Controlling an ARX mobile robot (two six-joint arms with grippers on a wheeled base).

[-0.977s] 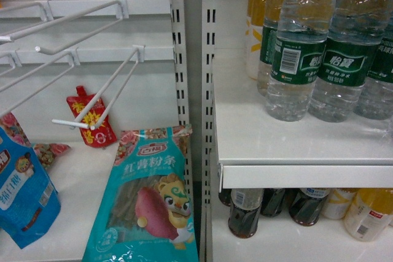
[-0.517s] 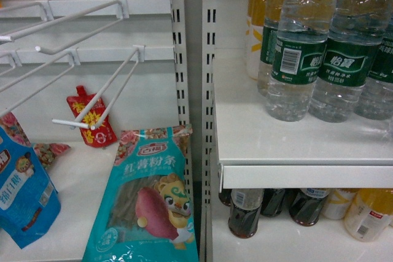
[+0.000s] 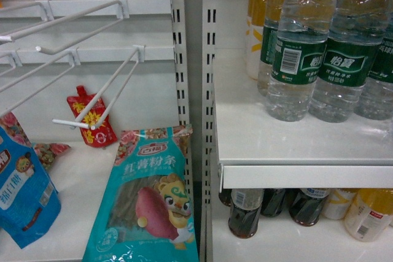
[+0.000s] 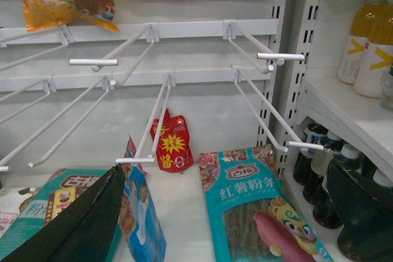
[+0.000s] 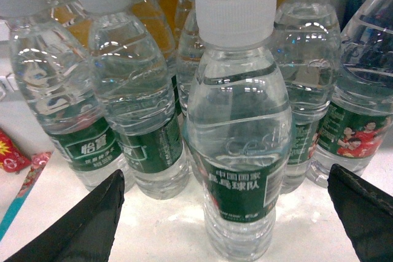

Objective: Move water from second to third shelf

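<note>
Several clear water bottles with dark green labels stand on a white shelf [image 3: 288,145]; two front ones [image 3: 298,47] [image 3: 344,47] show in the head view. In the right wrist view one water bottle [image 5: 239,151] with a white cap stands foremost, the others crowded behind it. My right gripper [image 5: 226,173] is open, one black finger [image 5: 92,225] left of that bottle and the other finger [image 5: 362,213] right of it, both apart from it. My left gripper [image 4: 225,167] is open over the snack shelf, holding nothing. Neither gripper shows in the head view.
Below the water shelf stand dark cola bottles [image 3: 244,213] and orange juice bottles [image 3: 368,213]. Left of the slotted upright [image 3: 178,59] are white wire hooks [image 3: 92,90], a teal snack bag [image 3: 147,200], a blue bag [image 3: 21,188] and a red pouch [image 3: 91,118].
</note>
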